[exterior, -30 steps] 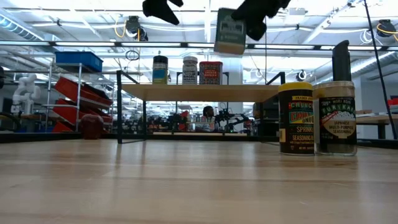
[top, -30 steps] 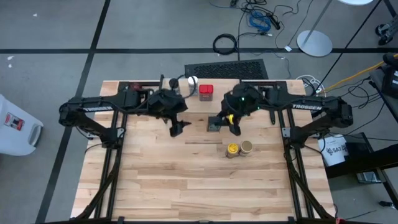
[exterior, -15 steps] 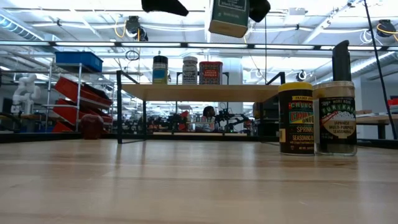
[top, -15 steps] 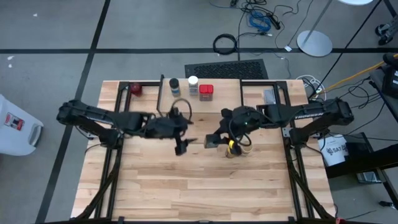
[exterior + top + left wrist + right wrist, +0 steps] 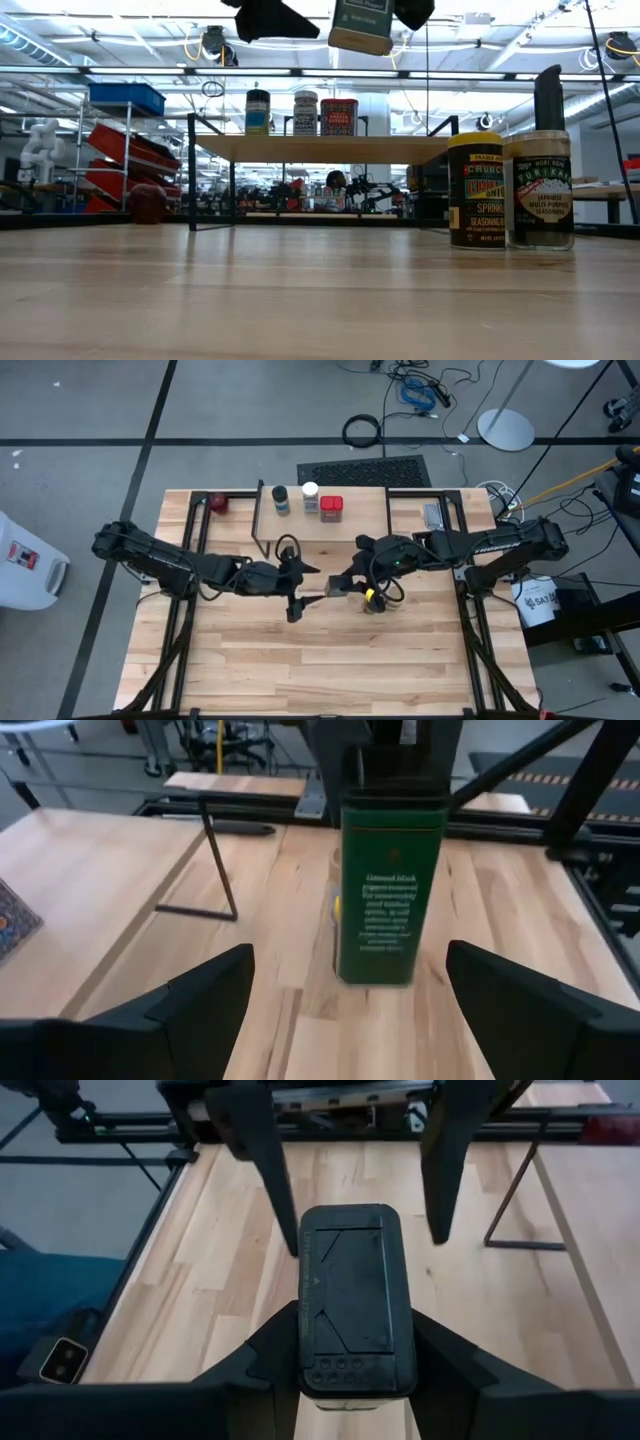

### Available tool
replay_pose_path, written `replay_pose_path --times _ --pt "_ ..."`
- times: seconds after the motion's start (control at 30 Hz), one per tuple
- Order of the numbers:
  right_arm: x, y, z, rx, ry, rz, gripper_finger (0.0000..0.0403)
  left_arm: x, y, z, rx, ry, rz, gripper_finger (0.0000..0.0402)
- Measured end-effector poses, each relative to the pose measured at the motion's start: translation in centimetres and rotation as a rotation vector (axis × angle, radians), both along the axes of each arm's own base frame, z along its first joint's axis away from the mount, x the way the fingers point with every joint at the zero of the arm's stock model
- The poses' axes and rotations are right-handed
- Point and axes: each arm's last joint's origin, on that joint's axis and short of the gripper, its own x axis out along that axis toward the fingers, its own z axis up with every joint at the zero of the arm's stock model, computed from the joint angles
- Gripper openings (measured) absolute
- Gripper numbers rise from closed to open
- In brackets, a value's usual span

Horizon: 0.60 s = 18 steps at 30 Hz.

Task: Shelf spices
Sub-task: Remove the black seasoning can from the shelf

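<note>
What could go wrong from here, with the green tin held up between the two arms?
The right tool grips the green tin only near its lid end, in the air, so a handover could let it slip or tilt. The left tool stands open facing the tin; closing off-centre might knock it. Below sit the yellow-topped jar and its neighbour jar, which a dropped tin could topple.

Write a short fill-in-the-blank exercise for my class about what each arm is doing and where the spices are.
1. The green tin is held in the air by the ____ gripper.
2. The left gripper faces it with fingers ____.
3. The shelf carries ____ spices.
4. The yellow-topped jar stands on the ____.

Missing words: right; open; three; table
</note>
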Motion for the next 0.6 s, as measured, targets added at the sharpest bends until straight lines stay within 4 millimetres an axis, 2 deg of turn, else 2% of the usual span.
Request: replay_pose_path --times 0.37,0.6 --pt "1.0 0.1 -0.8 -0.002 0.004 -0.001 0.0132 0.9 0.2 -0.3 0.000 -0.031 -0.011 0.0341" --pt "2.0 0.2 -1.5 -0.007 0.003 0.003 0.0132 2.1 -0.2 -2.1 -0.006 0.018 -0.046 0.0341"
